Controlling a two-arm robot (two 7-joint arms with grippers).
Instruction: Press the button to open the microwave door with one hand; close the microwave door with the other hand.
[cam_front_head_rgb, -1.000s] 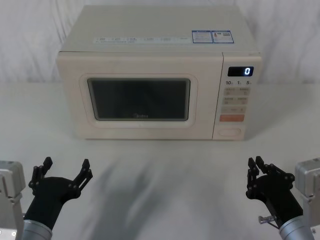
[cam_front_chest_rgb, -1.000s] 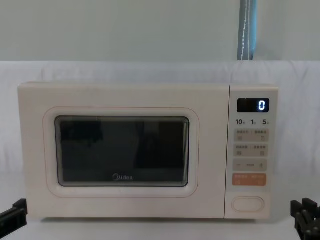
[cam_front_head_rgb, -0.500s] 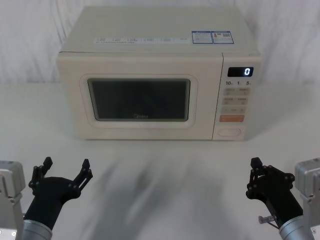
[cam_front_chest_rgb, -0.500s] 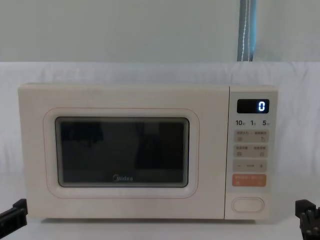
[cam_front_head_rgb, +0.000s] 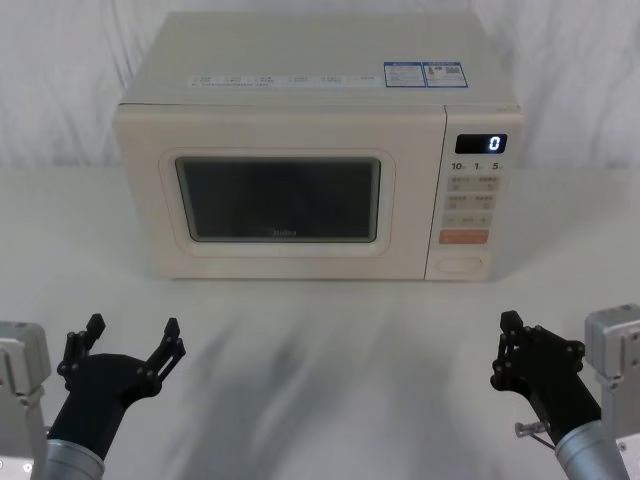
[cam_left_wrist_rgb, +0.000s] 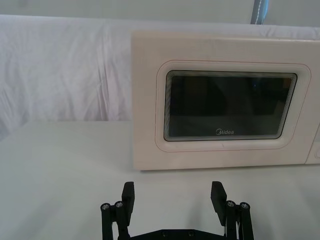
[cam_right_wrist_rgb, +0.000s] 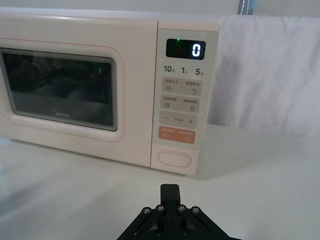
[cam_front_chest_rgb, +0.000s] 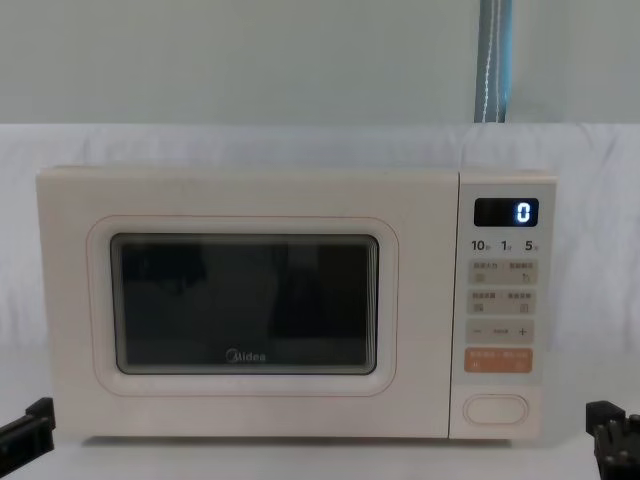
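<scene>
The button (cam_front_head_rgb: 458, 265) sits well ahead of the right tool (cam_front_head_rgb: 512, 345), fingers together; left tool (cam_front_head_rgb: 128, 342) spread.

This looks like a staged test bench in a lab, not a home kitchen. A microwave (cam_front_chest_rgb: 290, 305) stands alone on a plain white table, and white cloth (cam_left_wrist_rgb: 65, 70) hangs in folds behind it as a backdrop. Above the cloth, the chest view shows a bare pale wall (cam_front_chest_rgb: 250, 60) with a blue-grey strip (cam_front_chest_rgb: 493, 60) running down it. There are no cupboards, counters or utensils around the appliance; its display (cam_right_wrist_rgb: 185, 49) reads 0.
</scene>
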